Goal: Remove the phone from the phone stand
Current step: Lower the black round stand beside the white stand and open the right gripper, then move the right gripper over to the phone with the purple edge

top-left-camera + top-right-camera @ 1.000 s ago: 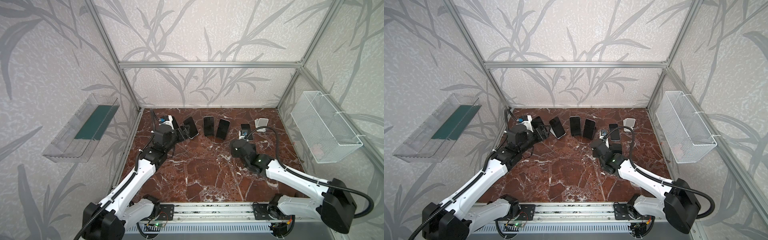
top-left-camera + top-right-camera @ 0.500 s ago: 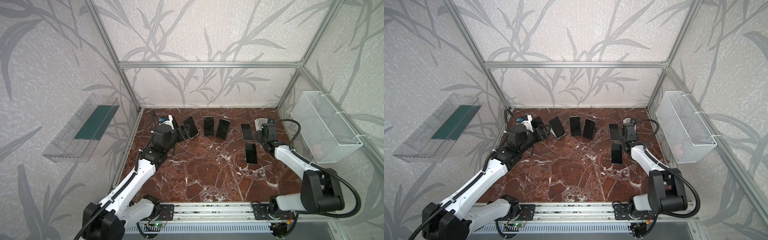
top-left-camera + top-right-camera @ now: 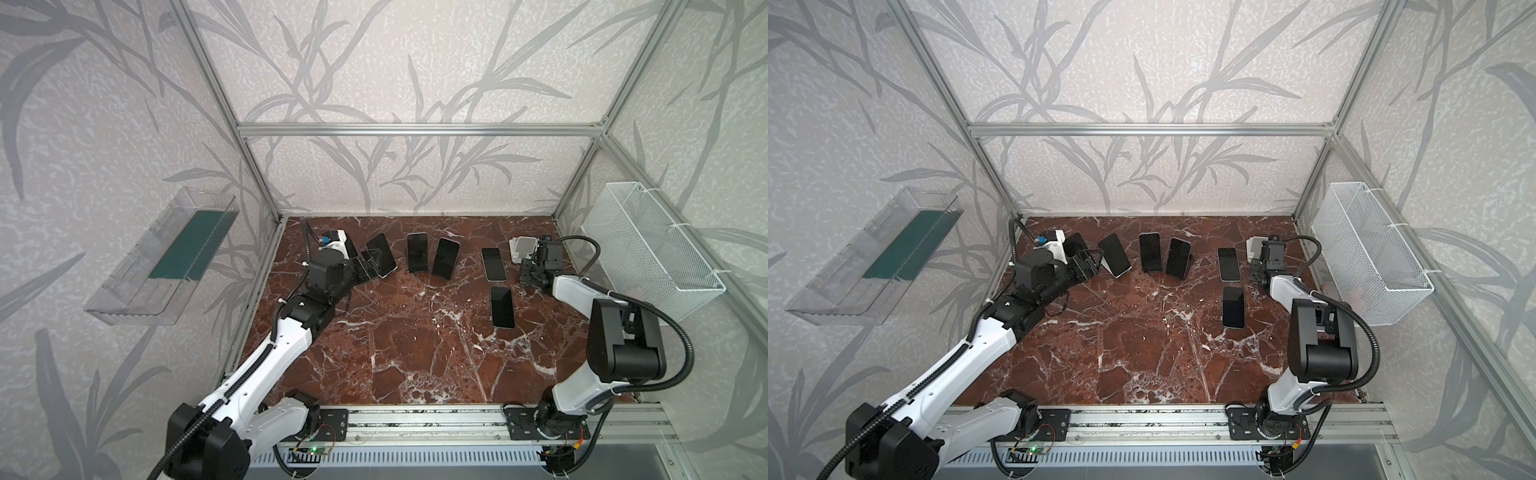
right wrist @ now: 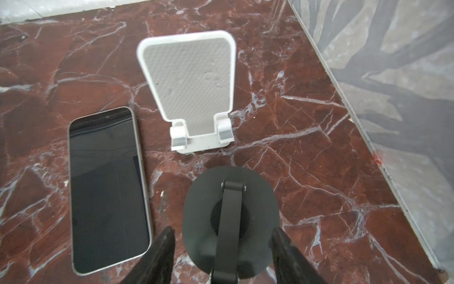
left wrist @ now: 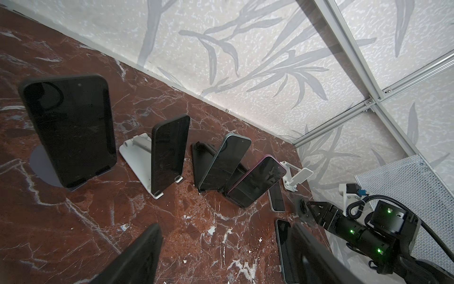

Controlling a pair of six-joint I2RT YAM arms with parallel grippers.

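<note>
Over on the left, the left gripper [image 3: 1090,262] hangs high at the back of the marble table [image 3: 415,365]. Its fingers [image 5: 140,255] are spread apart with nothing between them, and it faces a row of four propped-up phones. Closest to it, and not touching, is the black phone [image 5: 70,130], upright on a grey round stand [image 5: 40,164]. Next comes the second phone [image 5: 169,152] on a white folding stand [image 5: 135,157]. Then the blue-edged phone [image 5: 224,164] and the pink-edged phone [image 5: 256,183] lean on dark stands that are mostly hidden. Beyond the row, two more lie flat on the table: the far flat phone [image 3: 493,264], just beside an empty white stand [image 4: 189,88], and the near flat phone [image 3: 502,307] towards the front. At the back right, the right gripper [image 4: 222,231] sits over a black stand [image 4: 231,246], jaws apart on either side of its round base. Whether they touch it cannot be told. A wire basket [image 3: 648,245] hangs on the right wall.
</note>
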